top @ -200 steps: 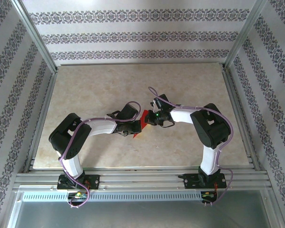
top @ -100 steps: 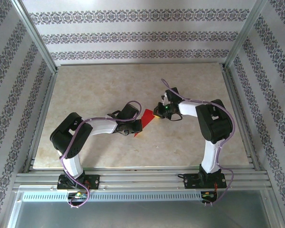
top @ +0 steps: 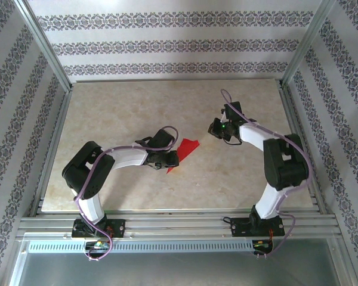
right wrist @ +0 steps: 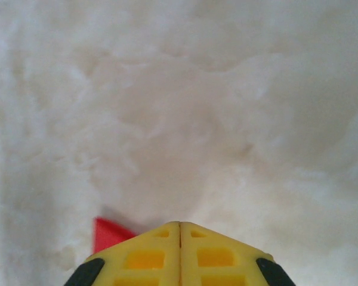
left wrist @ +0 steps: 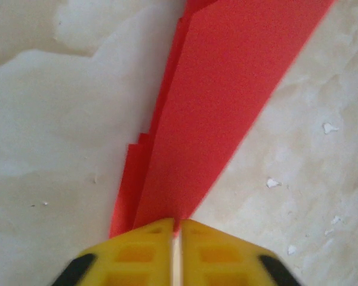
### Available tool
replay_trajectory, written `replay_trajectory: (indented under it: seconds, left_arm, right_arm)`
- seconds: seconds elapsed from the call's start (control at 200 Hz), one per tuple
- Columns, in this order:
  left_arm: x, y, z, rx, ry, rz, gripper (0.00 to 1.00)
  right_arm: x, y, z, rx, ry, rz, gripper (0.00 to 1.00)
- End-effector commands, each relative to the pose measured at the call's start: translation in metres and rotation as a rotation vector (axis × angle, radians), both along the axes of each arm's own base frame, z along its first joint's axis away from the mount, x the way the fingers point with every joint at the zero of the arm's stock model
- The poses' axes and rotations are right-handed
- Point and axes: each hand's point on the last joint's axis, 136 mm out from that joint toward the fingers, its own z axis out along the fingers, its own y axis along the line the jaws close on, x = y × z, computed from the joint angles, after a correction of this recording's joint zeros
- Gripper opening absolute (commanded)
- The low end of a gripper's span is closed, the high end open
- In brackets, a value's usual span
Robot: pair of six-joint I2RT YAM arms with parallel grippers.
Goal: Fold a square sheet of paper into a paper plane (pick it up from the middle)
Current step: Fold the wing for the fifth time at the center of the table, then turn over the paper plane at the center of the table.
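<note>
The paper plane [top: 184, 150] lies flat near the middle of the surface [top: 125, 113], a narrow red dart with layered folds along one side. Its slim near end points toward the left arm and its wider end toward the right arm. The left pincer [top: 170, 159] is low at this slim end. In the left wrist view its yellow fingers [left wrist: 137, 250] are almost together, with a thin slit between them. The red paper [left wrist: 227, 107] reaches their tips, but I cannot tell if they pinch it. The right pincer [top: 215, 128] is apart from the plane, to its right. Its fingers are closed together and hold nothing.
</note>
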Motion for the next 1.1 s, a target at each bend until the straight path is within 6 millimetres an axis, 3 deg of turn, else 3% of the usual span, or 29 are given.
replay_trajectory:
  seconds: [0.0,0.085,0.21,0.42,0.555,0.819,1.094]
  left_arm:
    - [0.011,-0.002,0.052,-0.072,-0.081,-0.001,0.24]
    - [0.019,0.007,0.075,-0.134,-0.127,0.041,0.3]
    - [0.026,0.044,0.09,-0.173,-0.169,0.143,0.44]
    - [0.024,0.115,0.078,-0.062,-0.204,0.299,0.72]
    - [0.018,0.143,0.07,0.001,-0.219,0.351,0.85]
    - [0.009,0.166,0.061,0.046,-0.224,0.385,0.95]
    - [0.005,0.168,0.056,0.04,-0.213,0.379,0.96]
  right_arm:
    - [-0.027,0.006,0.017,-0.057,-0.007,0.011,0.16]
    - [-0.047,0.013,0.019,-0.106,0.017,0.011,0.25]
    - [-0.071,0.036,0.015,-0.137,0.061,0.028,0.33]
    - [-0.093,0.071,-0.001,-0.335,0.121,0.062,0.51]
    - [-0.093,0.087,-0.005,-0.434,0.112,0.035,0.58]
    - [-0.087,0.112,-0.022,-0.525,0.181,-0.036,0.6]
    - [-0.076,0.109,-0.026,-0.61,0.219,-0.098,0.62]
